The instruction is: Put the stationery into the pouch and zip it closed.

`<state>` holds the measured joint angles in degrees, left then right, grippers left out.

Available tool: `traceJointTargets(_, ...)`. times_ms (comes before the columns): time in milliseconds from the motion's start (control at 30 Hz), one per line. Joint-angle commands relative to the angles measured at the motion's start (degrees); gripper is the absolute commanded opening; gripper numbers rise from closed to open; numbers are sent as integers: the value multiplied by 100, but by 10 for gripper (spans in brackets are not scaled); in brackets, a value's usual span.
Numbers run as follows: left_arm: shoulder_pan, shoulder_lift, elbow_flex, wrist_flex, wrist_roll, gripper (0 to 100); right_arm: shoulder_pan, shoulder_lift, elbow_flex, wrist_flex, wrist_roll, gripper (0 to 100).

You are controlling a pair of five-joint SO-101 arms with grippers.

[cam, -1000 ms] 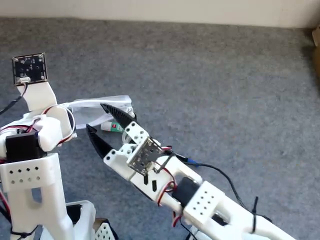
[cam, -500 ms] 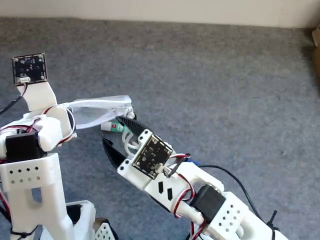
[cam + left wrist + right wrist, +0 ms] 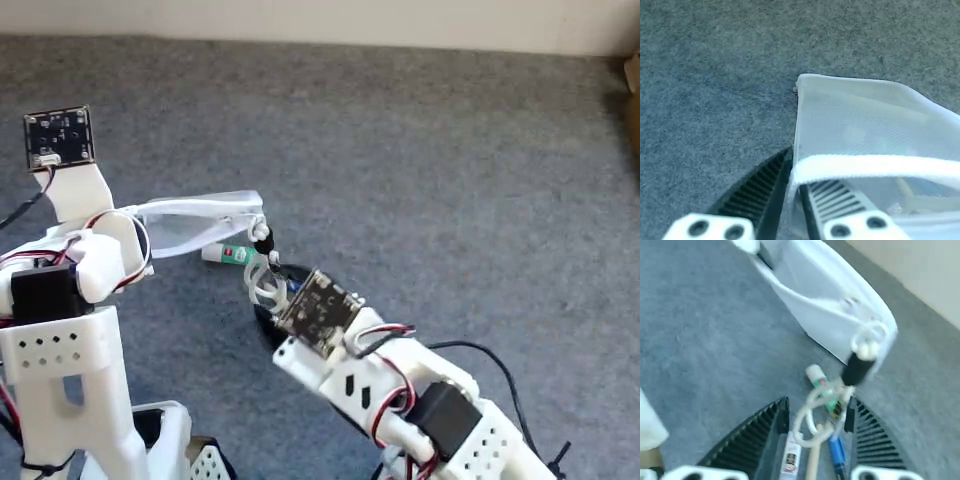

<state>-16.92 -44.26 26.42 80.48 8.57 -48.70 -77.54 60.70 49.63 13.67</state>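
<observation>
The left arm [image 3: 80, 270] holds the pouch [image 3: 200, 215] by one end. In the left wrist view its jaws are clenched on the pouch's [image 3: 865, 130] white edge band, and the mesh body stretches away from them over the grey tabletop [image 3: 450, 150]. Whether the far end touches the tabletop cannot be told.

The right arm [image 3: 370, 370] sits just beside that far end. Its jaws are part open over a bundle of stationery [image 3: 812, 460]: a white pen, a wooden pencil and a blue pen lie side by side below them. A white cord loop [image 3: 807, 425] hangs from the pouch's far end above the bundle. A black piece with white beads [image 3: 856, 367] sticks up from it towards the pouch's [image 3: 825, 305] corner.

A green-and-white stick [image 3: 228, 254] lies on the tabletop under the pouch's far end, just ahead of the right jaws and outside their grip [image 3: 819, 382].
</observation>
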Motion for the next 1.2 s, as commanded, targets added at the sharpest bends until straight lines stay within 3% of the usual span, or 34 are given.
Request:
traceJointTargets(0,-286,57,-22,-123,79,8,514,145,-382,40,70,177)
traceJointTargets(400,-971,48,-171,-88,264,8,752,2334,-435,-532,79,177)
traceJointTargets(633,-1051,48,-171,-88,281,8,1279,3442,-444,-1121,97,177)
traceJointTargets(1167,-1103,48,-163,-88,281,8,1297,5200,-444,-2932,97,176)
